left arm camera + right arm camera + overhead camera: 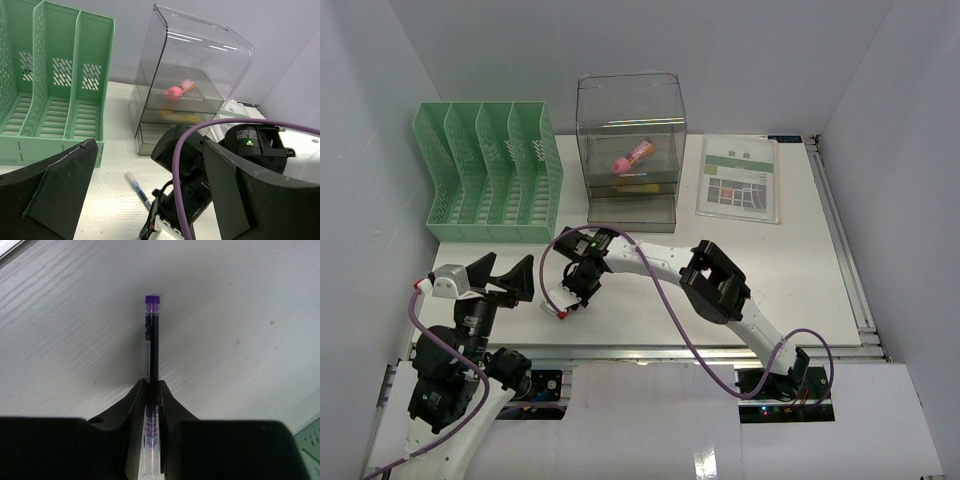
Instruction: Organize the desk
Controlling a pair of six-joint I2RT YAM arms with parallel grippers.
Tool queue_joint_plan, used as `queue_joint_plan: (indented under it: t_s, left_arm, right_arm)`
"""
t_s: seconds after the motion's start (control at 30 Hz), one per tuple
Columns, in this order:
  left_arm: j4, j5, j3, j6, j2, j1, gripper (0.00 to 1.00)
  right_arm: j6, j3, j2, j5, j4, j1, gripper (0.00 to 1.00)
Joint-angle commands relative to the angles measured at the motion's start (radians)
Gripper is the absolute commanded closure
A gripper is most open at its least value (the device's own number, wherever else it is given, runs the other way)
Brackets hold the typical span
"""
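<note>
- Grip: the right gripper (151, 386) was pinching a purple-capped pen (151, 340) around the middle, with a jaw pressed to each side of the barrel.
- The pen's long axis ran straight out from the fingers, in line with the gripper, with the purple cap at the far tip.
- The desk (240, 315) lay directly beneath pen and gripper. It spread from the near rail back past the clear drawer unit (630, 150).
- The pen sat in front of that unit and a little to its left, towards the near edge.
- The left gripper (503, 278) was spread wide and held nothing. It hung further left of the drawer unit's front, near the pen but apart from it, so the right arm was the one placed to carry the pen.
- A green file sorter (490, 170) stood just beside the drawer unit's left side, and a leaflet (740, 178) lay flat just beside its right.
- I could not tell whether the pen rested on the desk or was just clear of it. From above, the gripper hid most of it.
- The pink object (634, 155) inside the drawer unit was too blurred by tinted plastic to name.
</note>
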Motion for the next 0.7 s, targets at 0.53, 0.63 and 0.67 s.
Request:
queue_joint_plan:
  t_s: [0.53, 0.63, 0.67]
  left_arm:
    - [0.03, 0.069, -0.028, -0.021, 0.06, -0.001, 0.02]
    - [0.021, 0.09, -0.018, -0.053, 0.123, -0.001, 0.02]
    - [0.013, 0.108, -0.013, -0.08, 0.163, -0.001, 0.02]
  right_arm:
    - [0.494, -0.219, -0.413, 0.132, 0.139, -0.326, 0.92]
    - [0.499, -0.273, -0.453, 0.266, 0.222, -0.393, 0.91]
    - [0.489, -0.278, -0.45, 0.311, 0.241, -0.401, 0.9]
